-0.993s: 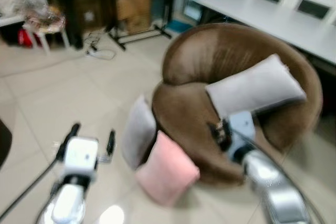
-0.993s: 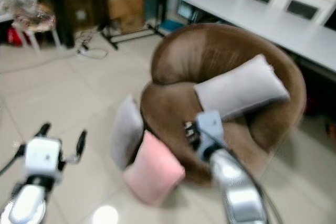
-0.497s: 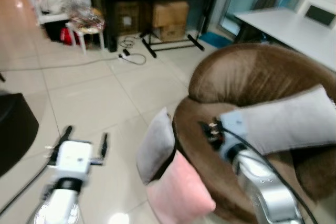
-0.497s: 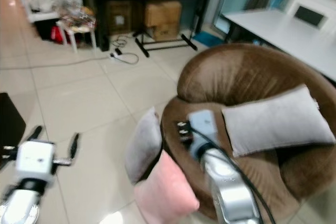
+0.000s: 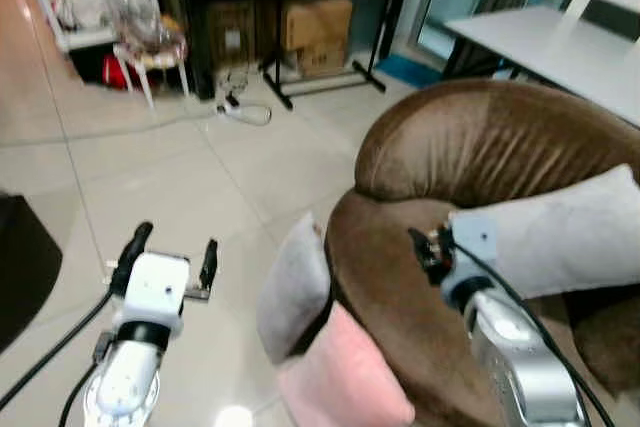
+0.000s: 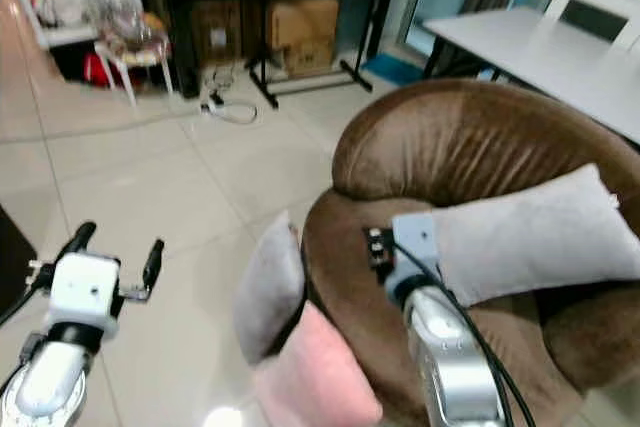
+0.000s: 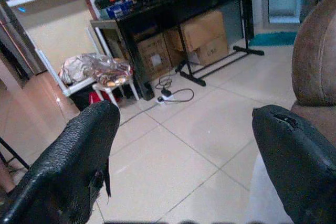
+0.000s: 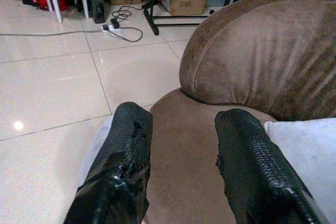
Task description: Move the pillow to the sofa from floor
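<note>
A grey pillow [image 5: 294, 289] and a pink pillow [image 5: 345, 379] lean on the floor against the front of the round brown sofa [image 5: 480, 157]. Another grey pillow [image 5: 560, 232] lies on the sofa seat. My left gripper [image 5: 172, 252] is open, raised over bare floor to the left of the floor pillows. My right gripper [image 5: 425, 247] hovers over the sofa's seat, just right of the grey floor pillow; its fingers [image 8: 123, 166] stand apart with nothing between them.
A black shelf with cardboard boxes [image 5: 315, 22] stands at the back, with a cable and power strip [image 5: 240, 107] on the tiles before it. A small white stool [image 5: 150, 52] is at back left, a white table [image 5: 560, 42] at back right. A dark object [image 5: 25, 267] sits at left.
The camera swung left and then steadied, so the sofa sits further right in view. My right gripper stays over the sofa's seat; my left gripper stays raised and open.
</note>
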You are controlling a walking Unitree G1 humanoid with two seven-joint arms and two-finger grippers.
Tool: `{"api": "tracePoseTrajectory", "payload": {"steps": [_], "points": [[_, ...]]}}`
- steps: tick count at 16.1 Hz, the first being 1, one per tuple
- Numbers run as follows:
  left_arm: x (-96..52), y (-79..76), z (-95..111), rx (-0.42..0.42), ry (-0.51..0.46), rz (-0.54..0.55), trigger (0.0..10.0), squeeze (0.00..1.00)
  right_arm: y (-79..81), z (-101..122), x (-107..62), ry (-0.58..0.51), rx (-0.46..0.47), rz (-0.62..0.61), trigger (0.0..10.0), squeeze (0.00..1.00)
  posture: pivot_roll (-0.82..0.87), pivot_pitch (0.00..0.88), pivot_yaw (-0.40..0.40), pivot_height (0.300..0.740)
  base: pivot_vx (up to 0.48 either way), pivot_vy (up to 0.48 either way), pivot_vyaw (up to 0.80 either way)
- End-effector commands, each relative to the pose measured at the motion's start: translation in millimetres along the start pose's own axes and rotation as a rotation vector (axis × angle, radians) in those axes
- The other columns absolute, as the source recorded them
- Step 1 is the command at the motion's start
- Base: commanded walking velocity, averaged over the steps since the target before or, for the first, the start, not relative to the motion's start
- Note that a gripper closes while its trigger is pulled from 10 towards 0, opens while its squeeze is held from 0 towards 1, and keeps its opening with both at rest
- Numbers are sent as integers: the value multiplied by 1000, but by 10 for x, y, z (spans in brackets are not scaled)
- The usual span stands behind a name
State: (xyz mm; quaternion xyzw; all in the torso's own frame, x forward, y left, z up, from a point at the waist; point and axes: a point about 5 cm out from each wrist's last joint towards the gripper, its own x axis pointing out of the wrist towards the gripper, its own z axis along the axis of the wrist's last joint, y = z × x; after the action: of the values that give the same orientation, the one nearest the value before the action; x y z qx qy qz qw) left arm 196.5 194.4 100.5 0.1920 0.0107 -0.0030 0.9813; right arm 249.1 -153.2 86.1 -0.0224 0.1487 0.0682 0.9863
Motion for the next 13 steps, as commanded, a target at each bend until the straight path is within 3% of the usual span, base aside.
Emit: {"api": "tracePoseTrajectory", "payload": {"steps": [1, 7, 13], "points": [[32, -31, 5, 28, -14, -26, 10000, 243, -101, -12, -22, -8, 4, -42, 10000, 0, -32, 0, -51, 697, 0, 0, 0], [151, -27, 41, 29, -61, -75, 10000, 239, -12, -64, -95, -23, 39, -32, 10000, 0, -56, 0, 23, 647, 0, 0, 0], [146, -35, -2, -21, -31, -39, 10000, 243, 8, -72, -107, -21, 43, -23, 10000, 0, -57, 0, -1, 602, 0, 0, 0]]}}
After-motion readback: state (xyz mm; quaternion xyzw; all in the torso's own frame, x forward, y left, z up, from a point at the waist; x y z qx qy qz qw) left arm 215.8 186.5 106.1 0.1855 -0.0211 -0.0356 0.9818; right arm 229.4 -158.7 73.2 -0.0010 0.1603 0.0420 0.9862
